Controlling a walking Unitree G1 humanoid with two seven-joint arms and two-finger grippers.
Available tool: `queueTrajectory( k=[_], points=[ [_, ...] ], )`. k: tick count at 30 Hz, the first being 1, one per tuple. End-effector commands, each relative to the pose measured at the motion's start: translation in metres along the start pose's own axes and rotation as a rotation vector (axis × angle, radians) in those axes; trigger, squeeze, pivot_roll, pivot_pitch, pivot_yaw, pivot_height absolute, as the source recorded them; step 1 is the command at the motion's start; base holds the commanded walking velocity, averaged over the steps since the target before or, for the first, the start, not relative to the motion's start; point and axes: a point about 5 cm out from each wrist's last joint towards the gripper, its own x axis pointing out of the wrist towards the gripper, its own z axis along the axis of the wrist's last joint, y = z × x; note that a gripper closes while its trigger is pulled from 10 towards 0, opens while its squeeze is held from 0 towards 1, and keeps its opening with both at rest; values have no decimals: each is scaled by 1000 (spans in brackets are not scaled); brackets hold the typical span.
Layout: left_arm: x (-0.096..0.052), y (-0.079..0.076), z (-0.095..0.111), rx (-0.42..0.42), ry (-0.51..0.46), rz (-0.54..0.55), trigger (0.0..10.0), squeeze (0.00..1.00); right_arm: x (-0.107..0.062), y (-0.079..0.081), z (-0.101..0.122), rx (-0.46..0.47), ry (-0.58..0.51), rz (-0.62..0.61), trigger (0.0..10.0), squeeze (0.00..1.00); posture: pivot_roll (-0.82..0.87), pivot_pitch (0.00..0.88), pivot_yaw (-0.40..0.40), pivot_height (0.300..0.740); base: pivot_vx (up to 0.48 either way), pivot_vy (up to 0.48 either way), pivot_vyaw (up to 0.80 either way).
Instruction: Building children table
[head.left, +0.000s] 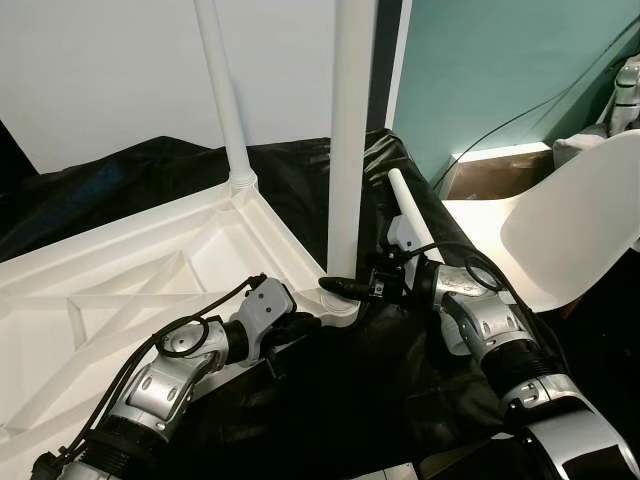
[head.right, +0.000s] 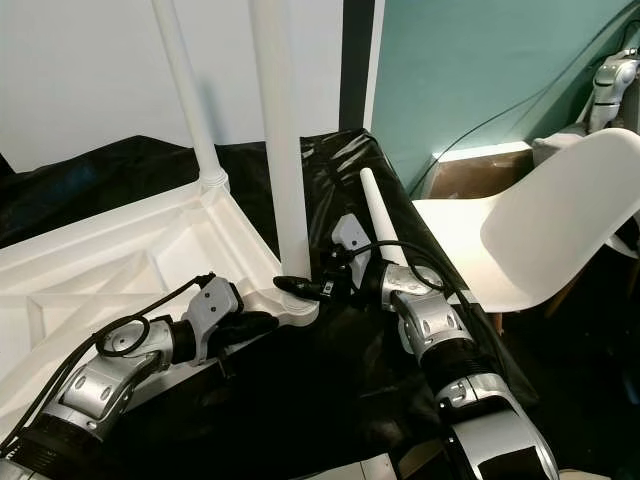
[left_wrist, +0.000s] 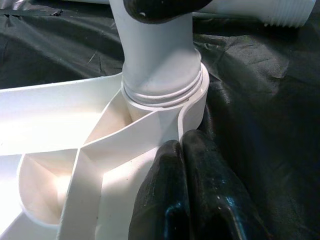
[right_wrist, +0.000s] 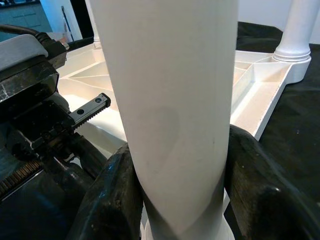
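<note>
From the head views, the white plastic tabletop (head.left: 130, 290) lies upside down on black plastic sheeting (head.left: 360, 400), its ribbed underside up. One tubular leg (head.left: 225, 95) already stands in the far corner socket. The right gripper (head.left: 345, 287) pinches a second leg (head.left: 352, 140) low down, upright in the near corner socket (head.left: 340, 305); the left gripper (head.left: 300, 325) rests against that corner, bracing it. A third leg (head.left: 410, 205) lies loose on the sheeting, beside a white moulded chair (head.left: 570, 220).

In the left wrist view, its two glossy black fingers (left_wrist: 200, 200) are pressed together against the socket wall; smooth collar rings show at the joint, and screw threads on the loose leg's end.

In the right wrist view, rubbery pads (right_wrist: 112, 195) clamp the smooth matte tube on both sides.

Next likely calls for twisting the leg home while the tabletop is held steady.
</note>
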Motion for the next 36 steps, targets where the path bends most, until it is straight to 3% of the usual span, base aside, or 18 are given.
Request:
queueTrajectory(
  k=[1,5,6,7,8,9,11,12,14,18,22,23,24,25,29,30,31,36],
  points=[
    [6,-22,-22,-86,45,-145,10000,0,1,-7,10,-31,-26,-20,0,0,63,0,-32,740,0,0,0],
    [5,-24,-22,-93,43,-134,10000,0,6,2,7,17,-62,-71,0,0,82,0,-51,740,0,0,0],
    [4,-24,-23,-96,42,-129,10000,0,9,4,7,3,-113,-216,0,0,83,0,-56,740,0,0,0],
    [4,-24,-23,-96,42,-129,10000,0,9,4,7,3,-113,-216,0,0,83,0,-56,740,0,0,0],
    [4,-25,-23,-98,41,-126,10000,0,9,8,8,15,-177,-346,0,0,82,0,-57,740,0,0,0],
    [4,-25,-23,-98,41,-126,10000,0,9,8,8,15,-177,-346,0,0,82,0,-57,740,0,0,0],
    [6,-26,-23,-100,38,-127,10000,0,6,20,8,15,-253,-538,0,0,83,0,-57,740,0,0,0],
    [6,-26,-23,-100,38,-127,10000,0,6,20,8,15,-253,-538,0,0,83,0,-57,740,0,0,0],
    [6,-25,-22,-98,36,-130,10000,0,1,17,9,-1,-267,-655,0,0,78,0,-50,740,0,0,0],
    [5,-24,-21,-94,37,-135,10000,0,-4,10,12,-14,-274,-726,0,0,71,0,-42,740,0,0,0],
    [5,-24,-21,-93,38,-138,10000,0,-2,11,10,-4,-259,-707,0,0,71,0,-40,740,0,0,0],
    [5,-25,-21,-101,38,-148,10000,0,1,17,8,-5,-241,-684,3098,0,69,0,-35,740,0,0,0],
    [5,-25,-21,-101,38,-148,10000,0,1,17,8,-5,-241,-684,3098,0,69,0,-35,740,0,0,0],
    [4,-26,-22,-112,39,-156,10000,1000,4,20,8,8,-246,-661,10000,1000,67,0,-32,740,0,0,0],
    [5,-27,-22,-115,38,-160,10000,1000,8,24,7,10,-217,-617,10000,1000,66,0,-30,740,0,0,0],
    [6,-25,-21,-98,39,-144,10000,1000,9,26,4,20,-194,-594,10000,0,67,0,-28,740,0,0,0],
    [6,-23,-21,-85,35,-128,10000,0,8,28,-1,30,-157,-563,10000,0,67,0,-27,740,0,0,0],
    [7,-18,-19,-59,5,-80,10000,0,4,33,-8,43,-97,-518,10000,0,66,0,-23,740,0,0,0]
  ],
)
